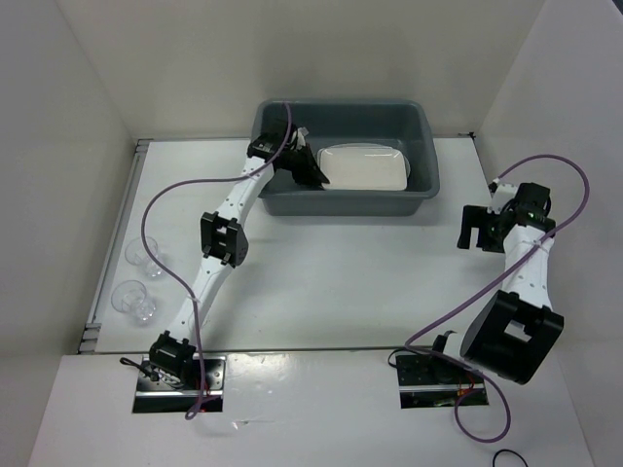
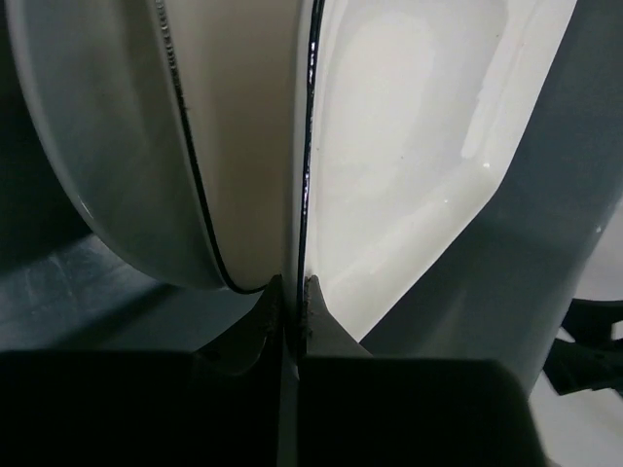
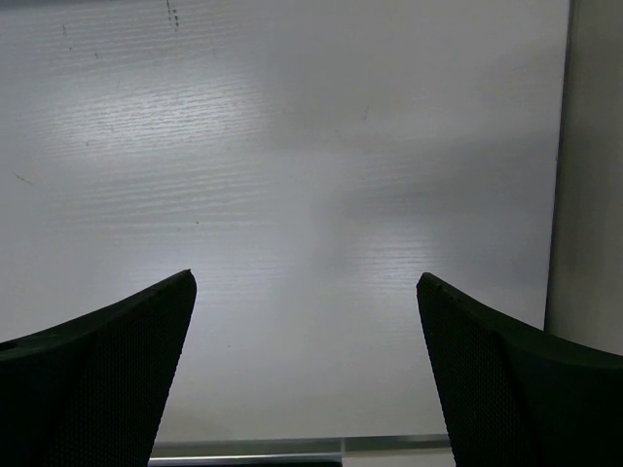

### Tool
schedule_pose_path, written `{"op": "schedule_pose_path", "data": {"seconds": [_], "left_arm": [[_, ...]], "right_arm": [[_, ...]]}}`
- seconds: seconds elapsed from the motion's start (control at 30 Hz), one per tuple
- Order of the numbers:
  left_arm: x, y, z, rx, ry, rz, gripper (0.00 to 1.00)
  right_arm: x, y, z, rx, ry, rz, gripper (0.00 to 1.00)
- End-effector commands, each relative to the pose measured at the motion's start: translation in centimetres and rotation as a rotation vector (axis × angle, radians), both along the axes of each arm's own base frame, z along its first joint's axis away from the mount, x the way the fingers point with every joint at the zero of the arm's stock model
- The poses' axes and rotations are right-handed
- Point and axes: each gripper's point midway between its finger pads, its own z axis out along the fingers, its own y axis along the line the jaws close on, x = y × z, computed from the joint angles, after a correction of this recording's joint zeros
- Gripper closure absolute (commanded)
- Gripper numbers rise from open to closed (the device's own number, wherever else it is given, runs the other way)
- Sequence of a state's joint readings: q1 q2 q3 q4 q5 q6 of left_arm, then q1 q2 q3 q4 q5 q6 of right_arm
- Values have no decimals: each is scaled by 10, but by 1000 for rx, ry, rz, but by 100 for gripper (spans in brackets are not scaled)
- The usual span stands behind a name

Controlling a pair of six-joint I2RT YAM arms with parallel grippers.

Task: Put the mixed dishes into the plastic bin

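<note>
- Nearest the arm bases, two cups stood on the counter (image 1: 341,282) at its left side. The nearer glass cup (image 1: 132,300) and the farther glass cup (image 1: 142,255) were close together, outside the bin and well apart from both arms' jaws.
- The right gripper (image 3: 306,279) hung over bare counter on the right, its jaws wide with nothing between them.
- Farthest, the plastic bin (image 1: 350,204) held a white plate (image 1: 365,165) lying in its right part. The left gripper (image 2: 289,292) was down inside the bin at this plate's left edge.
- In the left wrist view the jaws were narrow, pinched on a thin rim. It seemed to be the rim of the white plate (image 2: 243,146), with a cream plate just beside it.
- The risk, in my judgement: if the jaws opened while the held plate stood tilted, it would drop and knock the cream one. If the arm lifted before they opened, it would pull the plate out of the bin.
</note>
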State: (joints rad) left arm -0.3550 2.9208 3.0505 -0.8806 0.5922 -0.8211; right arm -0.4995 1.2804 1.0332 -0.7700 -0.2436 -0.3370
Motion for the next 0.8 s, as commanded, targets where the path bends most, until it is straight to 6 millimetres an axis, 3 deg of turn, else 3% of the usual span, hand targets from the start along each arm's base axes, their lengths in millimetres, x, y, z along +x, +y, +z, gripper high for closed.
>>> {"op": "schedule_pose_path", "data": {"seconds": [0.0, 0.23, 0.53, 0.6, 0.77], "left_arm": [[14, -15, 82, -179, -197, -41, 100], [33, -1, 58, -175, -177, 17, 100], [56, 22, 57, -152, -173, 137, 100], [60, 21, 62, -168, -184, 155, 100], [60, 15, 53, -207, -158, 138, 100]], "right_arm": [[7, -1, -3, 3, -8, 1, 1], [7, -2, -13, 11, 24, -4, 1], [7, -6, -12, -7, 23, -14, 1], [7, -6, -12, -7, 23, -14, 1], [7, -6, -15, -3, 32, -13, 1]]}}
